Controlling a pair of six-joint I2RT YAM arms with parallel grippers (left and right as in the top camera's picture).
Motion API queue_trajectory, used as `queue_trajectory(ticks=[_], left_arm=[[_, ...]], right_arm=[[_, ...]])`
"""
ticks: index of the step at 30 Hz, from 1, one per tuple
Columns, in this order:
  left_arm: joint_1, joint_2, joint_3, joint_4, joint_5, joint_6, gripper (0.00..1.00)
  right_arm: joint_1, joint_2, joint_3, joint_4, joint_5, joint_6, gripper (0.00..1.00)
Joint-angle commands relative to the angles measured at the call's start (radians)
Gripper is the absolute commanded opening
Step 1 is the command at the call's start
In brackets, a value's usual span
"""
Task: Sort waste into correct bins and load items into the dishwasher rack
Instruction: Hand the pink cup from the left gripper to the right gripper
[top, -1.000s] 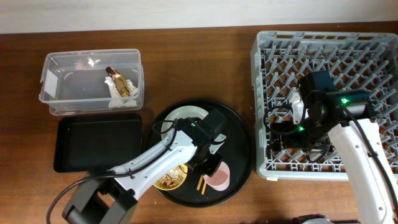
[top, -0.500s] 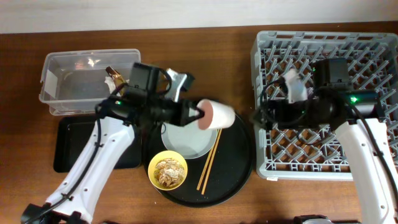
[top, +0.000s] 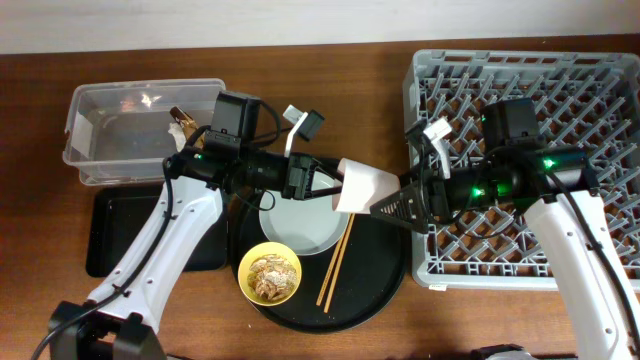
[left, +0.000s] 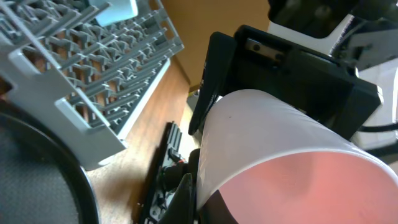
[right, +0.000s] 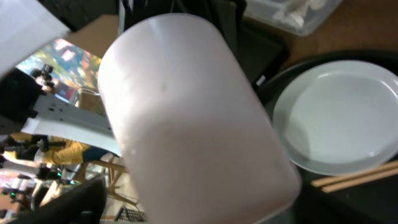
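My left gripper (top: 335, 190) is shut on the rim of the pink cup (top: 362, 187) and holds it on its side above the round black tray, one finger inside the rim (left: 186, 193). My right gripper (top: 392, 207) is open at the cup's far end, and the cup (right: 193, 118) fills its view. The grey-green plate (top: 300, 225), the yellow bowl (top: 270, 276) with tan food scraps and the chopsticks (top: 335, 258) lie on that tray. The clear tub (top: 120, 130) holds the white tissue (top: 190, 162) and the brown wrapper (top: 190, 130). The shallow black tray (top: 150, 232) lies in front of it. The grey rack (top: 560, 110) is at the right.
The round black tray (top: 385, 275) sits between the bins and the rack. A pale blue thing (left: 118, 9) shows in the rack in the left wrist view. My right arm (top: 560, 200) reaches across the rack's front left part.
My left gripper lifted the pink cup off the round tray and carried it back. My right gripper came left out of the rack to the cup's far end.
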Motion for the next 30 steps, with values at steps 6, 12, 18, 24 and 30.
queue_trajectory(ticks=[6,12,18,24,30], left_arm=[[0.002,0.005,0.010,0.004,0.067,-0.002,0.00],[0.002,0.005,0.010,0.005,0.067,-0.002,0.00],[0.001,0.005,0.010,-0.006,-0.014,-0.001,0.32],[0.004,0.005,0.010,-0.159,-0.369,0.004,0.64],[0.064,-0.034,0.010,-0.409,-0.906,0.014,0.69]], right_arm=[[0.010,0.002,-0.005,0.033,-0.159,-0.018,0.73],[0.010,0.002,-0.005,0.028,-0.159,-0.017,0.61],[0.009,0.002,-0.005,0.028,-0.091,-0.017,0.56],[0.007,0.002,-0.005,0.014,0.087,-0.013,0.56],[-0.053,0.001,0.022,-0.029,0.628,0.236,0.46]])
